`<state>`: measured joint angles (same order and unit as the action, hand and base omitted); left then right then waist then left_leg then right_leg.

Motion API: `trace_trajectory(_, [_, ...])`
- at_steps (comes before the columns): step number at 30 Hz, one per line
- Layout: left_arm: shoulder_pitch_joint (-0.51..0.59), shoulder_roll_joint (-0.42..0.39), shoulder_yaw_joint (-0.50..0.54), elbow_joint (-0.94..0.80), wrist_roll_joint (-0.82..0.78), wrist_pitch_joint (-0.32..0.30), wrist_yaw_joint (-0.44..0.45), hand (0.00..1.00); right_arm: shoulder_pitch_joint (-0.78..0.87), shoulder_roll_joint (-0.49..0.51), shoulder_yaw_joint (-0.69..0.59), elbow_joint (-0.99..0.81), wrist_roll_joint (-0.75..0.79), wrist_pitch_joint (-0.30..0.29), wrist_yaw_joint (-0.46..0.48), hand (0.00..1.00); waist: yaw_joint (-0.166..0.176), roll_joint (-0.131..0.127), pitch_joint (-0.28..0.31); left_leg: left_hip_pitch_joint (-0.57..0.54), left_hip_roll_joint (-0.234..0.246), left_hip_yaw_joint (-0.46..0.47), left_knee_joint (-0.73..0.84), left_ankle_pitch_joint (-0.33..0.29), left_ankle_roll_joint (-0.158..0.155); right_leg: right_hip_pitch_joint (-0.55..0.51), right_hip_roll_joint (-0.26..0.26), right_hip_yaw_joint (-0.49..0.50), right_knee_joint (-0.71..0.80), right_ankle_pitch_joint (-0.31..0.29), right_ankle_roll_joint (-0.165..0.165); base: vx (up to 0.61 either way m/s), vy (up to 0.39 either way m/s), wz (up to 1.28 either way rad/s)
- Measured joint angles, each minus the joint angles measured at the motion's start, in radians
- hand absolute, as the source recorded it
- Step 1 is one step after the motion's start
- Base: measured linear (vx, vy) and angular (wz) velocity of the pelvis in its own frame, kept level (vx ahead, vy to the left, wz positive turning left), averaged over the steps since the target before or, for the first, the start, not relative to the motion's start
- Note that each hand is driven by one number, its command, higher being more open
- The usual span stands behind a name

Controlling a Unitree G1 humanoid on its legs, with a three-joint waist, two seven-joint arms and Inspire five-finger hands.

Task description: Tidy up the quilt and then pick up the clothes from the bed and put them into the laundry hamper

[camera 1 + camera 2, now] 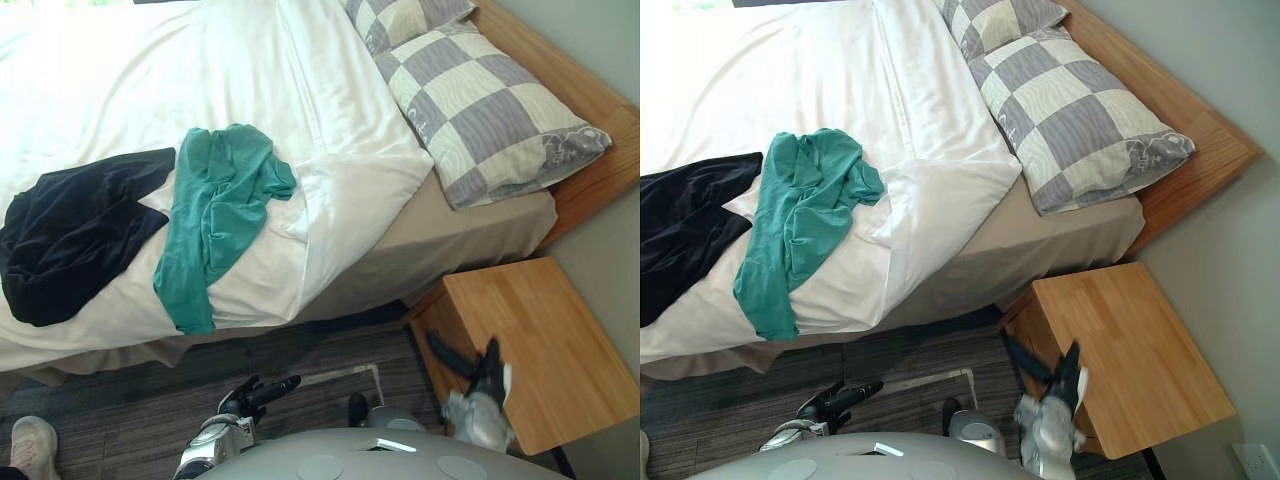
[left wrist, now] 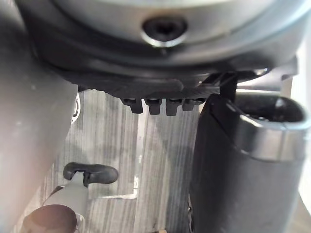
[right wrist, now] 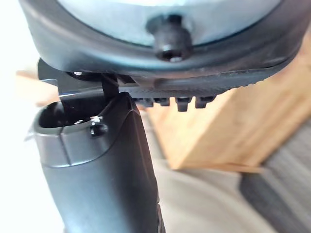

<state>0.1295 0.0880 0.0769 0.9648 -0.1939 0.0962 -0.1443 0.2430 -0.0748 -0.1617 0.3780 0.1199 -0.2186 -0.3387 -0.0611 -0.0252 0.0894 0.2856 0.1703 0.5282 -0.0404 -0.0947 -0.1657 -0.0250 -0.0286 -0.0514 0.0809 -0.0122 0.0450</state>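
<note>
A white quilt (image 1: 200,80) covers the bed, its near corner rumpled and folded by the pillows. On its near side lies a crumpled teal garment (image 1: 215,215), and a dark navy garment (image 1: 75,230) lies to the left, touching it. My left hand (image 1: 255,395) hangs low over the floor in front of the bed with its fingers (image 2: 160,104) straight and nothing in them. Beside the wooden nightstand, my right hand (image 1: 485,365) is open and empty, well below the bed's edge.
Two grey-and-cream checked pillows (image 1: 490,110) lie against the wooden headboard (image 1: 590,100). A wooden nightstand (image 1: 540,340) stands right of the bed, close to my right hand. The floor before the bed is dark striped carpet (image 1: 300,350). A person's light shoe (image 1: 30,445) is at the lower left.
</note>
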Motion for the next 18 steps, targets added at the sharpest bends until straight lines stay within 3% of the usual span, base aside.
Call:
trace_trajectory(5, [0.016,0.047,-0.065,-0.035,0.000,0.014,0.009,1.00,-0.166,-0.169,0.008,-0.106,-0.156,0.101,0.064,1.00,0.000,-0.029,0.004,-0.026,-0.012,-0.034,0.000,0.004,0.007,-0.001,-0.004,-0.004,-0.027,0.027,0.002,-0.11,0.028,0.10])
trace_trajectory(8, [0.017,0.053,-0.074,-0.042,0.003,0.010,0.011,1.00,-0.265,-0.256,0.067,-0.106,-0.193,0.172,0.123,1.00,0.000,-0.027,0.012,-0.043,-0.017,-0.058,-0.002,0.012,0.018,-0.003,-0.007,-0.019,-0.032,0.033,0.005,-0.08,0.010,0.18])
trace_trajectory(13, [0.018,0.060,-0.073,-0.051,0.004,0.009,0.032,1.00,-0.398,-0.307,0.158,-0.101,-0.195,0.221,0.198,1.00,0.004,-0.018,0.031,-0.059,-0.017,-0.087,0.003,0.013,0.020,-0.003,-0.014,-0.030,-0.027,0.036,0.004,-0.02,0.026,0.17])
trace_trajectory(18, [0.018,0.105,-0.069,-0.073,0.005,0.011,0.046,1.00,-0.510,-0.323,0.215,-0.056,-0.234,0.236,0.246,1.00,0.015,-0.051,0.064,-0.096,-0.008,-0.143,0.040,0.008,0.029,-0.003,-0.024,-0.031,-0.011,0.046,0.001,-0.01,0.045,0.30])
